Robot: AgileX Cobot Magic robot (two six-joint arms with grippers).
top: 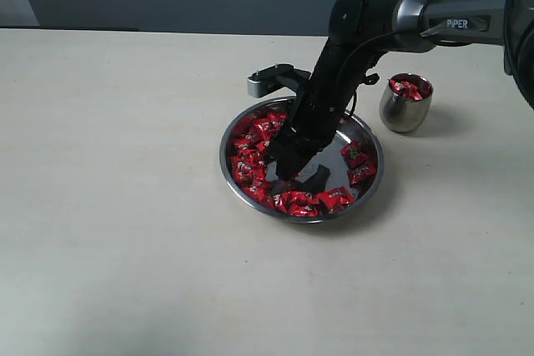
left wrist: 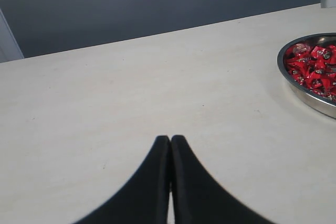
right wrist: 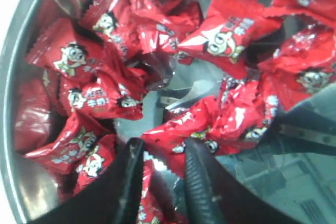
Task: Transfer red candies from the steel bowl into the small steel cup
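The steel bowl (top: 224,156) sits mid-table with red candies (top: 250,152) heaped along its left and front sides. My right gripper (top: 282,174) reaches down into it. In the right wrist view its jaws (right wrist: 164,145) stand apart with one red candy (right wrist: 176,132) lying between the fingertips, among several others on the bowl's floor (right wrist: 210,77). The small steel cup (top: 405,112) stands to the bowl's right with a few red candies (top: 409,87) in it. My left gripper (left wrist: 170,139) is shut and empty over bare table, well away from the bowl (left wrist: 310,100).
The pale table (top: 125,206) stretches wide around the bowl. A dark wall runs along its far edge. The right arm (top: 367,22) leans over the back of the bowl, close to the cup.
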